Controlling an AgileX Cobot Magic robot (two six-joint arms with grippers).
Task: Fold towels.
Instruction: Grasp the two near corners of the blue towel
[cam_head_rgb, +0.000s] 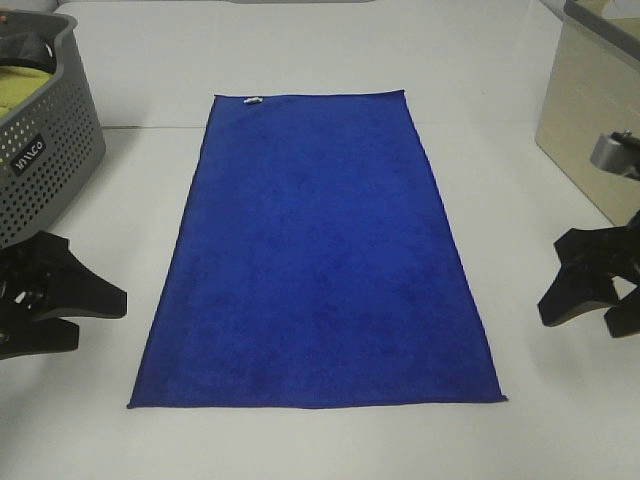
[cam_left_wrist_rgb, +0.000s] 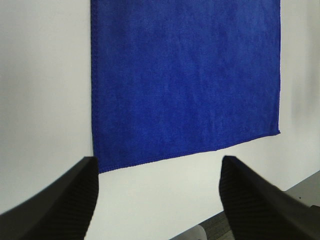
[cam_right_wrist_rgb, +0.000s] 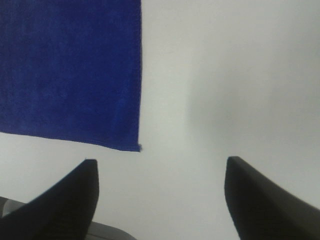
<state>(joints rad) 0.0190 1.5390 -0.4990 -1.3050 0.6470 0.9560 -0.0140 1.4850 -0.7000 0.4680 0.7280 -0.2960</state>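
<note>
Item under inspection: one royal-blue towel (cam_head_rgb: 315, 250), spread flat and unfolded on the white tabletop (cam_head_rgb: 330, 440). It lies between the two end effectors, with one long edge facing each. A small white tag (cam_head_rgb: 252, 100) sits on the short edge farthest from both of them.

Left end effector (cam_head_rgb: 100, 318): fingers apart, nothing held. It stands clear of the towel, just outside the long edge on its side and towards the near short edge. In its wrist view the near short edge runs across just ahead of the gap between the fingers (cam_left_wrist_rgb: 65, 200), and one near corner lies close ahead of a fingertip (no contact is seen).

Right end effector (cam_head_rgb: 578, 318): fingers apart, nothing held. It stands further out from the towel than the left one does, with bare tabletop between it and the nearest long edge. In its wrist view the other near corner lies ahead of one finger (cam_right_wrist_rgb: 70, 200), on the side towards the left end effector; only tabletop shows directly between the fingers.

Other items: a grey perforated basket (cam_head_rgb: 50, 150) stands beyond the left end effector and holds a yellow-green cloth (cam_head_rgb: 25, 90). A beige box (cam_head_rgb: 585, 110) stands beyond the right end effector.
</note>
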